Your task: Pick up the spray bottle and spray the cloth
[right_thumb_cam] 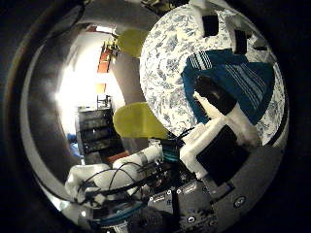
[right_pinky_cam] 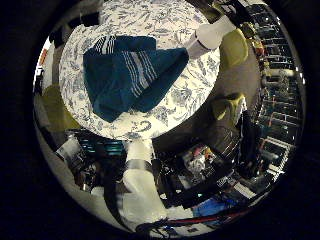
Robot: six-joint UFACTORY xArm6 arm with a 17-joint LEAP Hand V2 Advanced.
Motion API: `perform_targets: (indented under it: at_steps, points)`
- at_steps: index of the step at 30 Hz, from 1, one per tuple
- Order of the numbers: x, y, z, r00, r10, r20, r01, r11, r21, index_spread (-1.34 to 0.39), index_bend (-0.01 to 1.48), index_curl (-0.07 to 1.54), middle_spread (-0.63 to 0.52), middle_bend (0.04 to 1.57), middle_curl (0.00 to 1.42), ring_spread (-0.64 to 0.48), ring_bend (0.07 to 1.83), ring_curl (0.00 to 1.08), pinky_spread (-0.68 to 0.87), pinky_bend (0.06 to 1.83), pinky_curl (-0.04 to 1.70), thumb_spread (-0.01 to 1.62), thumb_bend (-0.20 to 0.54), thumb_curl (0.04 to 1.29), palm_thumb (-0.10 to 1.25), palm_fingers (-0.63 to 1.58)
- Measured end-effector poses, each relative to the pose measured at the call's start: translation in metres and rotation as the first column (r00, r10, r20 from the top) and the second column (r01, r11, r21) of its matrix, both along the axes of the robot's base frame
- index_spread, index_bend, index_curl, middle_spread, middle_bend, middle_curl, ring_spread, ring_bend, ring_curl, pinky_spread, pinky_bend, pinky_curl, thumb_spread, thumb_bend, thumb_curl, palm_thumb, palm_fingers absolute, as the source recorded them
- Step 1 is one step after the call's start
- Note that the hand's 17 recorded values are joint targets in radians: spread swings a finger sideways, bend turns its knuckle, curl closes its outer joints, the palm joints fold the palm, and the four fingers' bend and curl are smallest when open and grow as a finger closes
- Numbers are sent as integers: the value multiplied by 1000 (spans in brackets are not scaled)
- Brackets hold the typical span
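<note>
A teal cloth with white stripes (right_pinky_cam: pixel 128 70) lies bunched on a round table with a floral cover (right_pinky_cam: pixel 185 100), far below my palm. The cloth also shows in the right thumb side palm view (right_thumb_cam: pixel 248 83). I see no spray bottle in either view. My right hand (right_thumb_cam: pixel 222 126) hangs high over the table. Its white and black fingers (right_thumb_cam: pixel 210 97) reach into the thumb side view, relaxed, with nothing between them. A white fingertip (right_pinky_cam: pixel 213 35) shows by the table's edge in the little finger side view.
Yellow-green chairs stand round the table (right_thumb_cam: pixel 141 118) (right_thumb_cam: pixel 131 41) (right_pinky_cam: pixel 232 48) (right_pinky_cam: pixel 55 108). The arm's white body (right_pinky_cam: pixel 140 190) rises beside the table. Cluttered shelves and gear (right_pinky_cam: pixel 205 165) stand near it. A bright window (right_thumb_cam: pixel 73 92) and a dark shelf (right_thumb_cam: pixel 97 131) lie farther off.
</note>
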State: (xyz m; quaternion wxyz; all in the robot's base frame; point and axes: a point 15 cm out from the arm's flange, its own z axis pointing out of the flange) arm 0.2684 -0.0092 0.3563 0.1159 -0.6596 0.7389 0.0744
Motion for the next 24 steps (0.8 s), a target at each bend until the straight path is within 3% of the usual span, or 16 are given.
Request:
perform_targets:
  at_steps: [11,12,17,24]
  points:
    - [-9,-55,25,980,-152,131,147,988,47,-380,256,501,-229,638,579,-239,841,527,-301,614,774,1129,-40,373,874,470]
    - [-9,-63,27,972,-186,143,179,982,64,-388,265,503,-228,637,580,-237,841,526,-301,608,774,1105,-63,359,804,482]
    - [-10,-102,36,922,-314,226,285,946,153,-389,268,508,-230,645,584,-236,838,521,-289,589,796,1072,-33,341,683,503]
    - [-16,-162,49,819,-456,350,375,885,275,-393,287,515,-232,654,587,-238,837,512,-277,540,824,1036,-25,342,663,523]
